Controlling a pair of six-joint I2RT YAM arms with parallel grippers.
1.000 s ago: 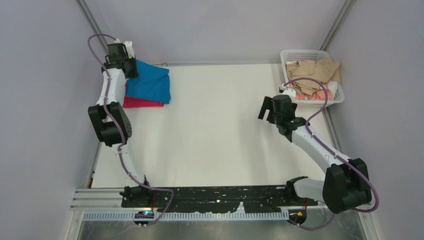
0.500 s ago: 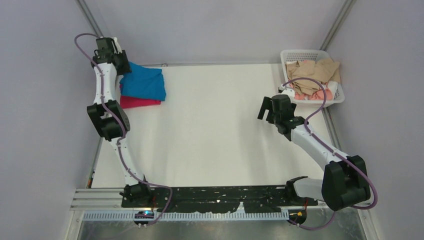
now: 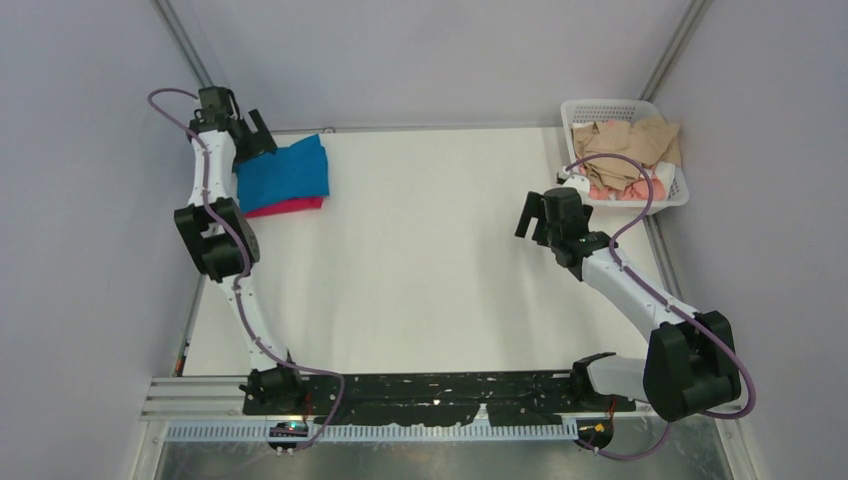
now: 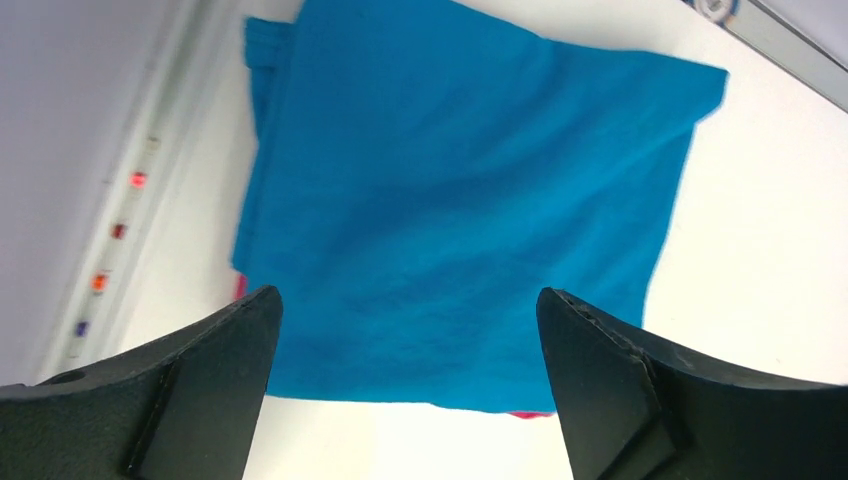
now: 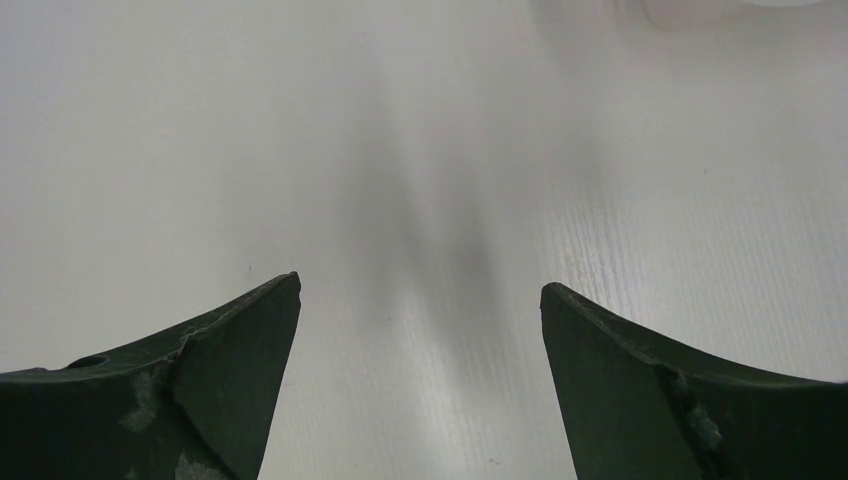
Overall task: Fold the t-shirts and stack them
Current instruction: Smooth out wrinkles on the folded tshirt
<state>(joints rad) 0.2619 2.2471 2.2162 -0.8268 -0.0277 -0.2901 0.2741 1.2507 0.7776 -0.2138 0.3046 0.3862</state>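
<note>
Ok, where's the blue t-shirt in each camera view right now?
Top external: blue t-shirt, far-left back corner of the table.
Left wrist: fills the centre of the frame.
Right wrist: not in it.
Shared landmark: red t-shirt peeking out beneath it, in top and left wrist views.

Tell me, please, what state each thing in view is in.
blue t-shirt: folded, lying on the red one.
red t-shirt: folded, underneath, edge showing.
left end effector: open, empty.
right end effector: open, empty, over the table.
basket: holding crumpled clothes.
</note>
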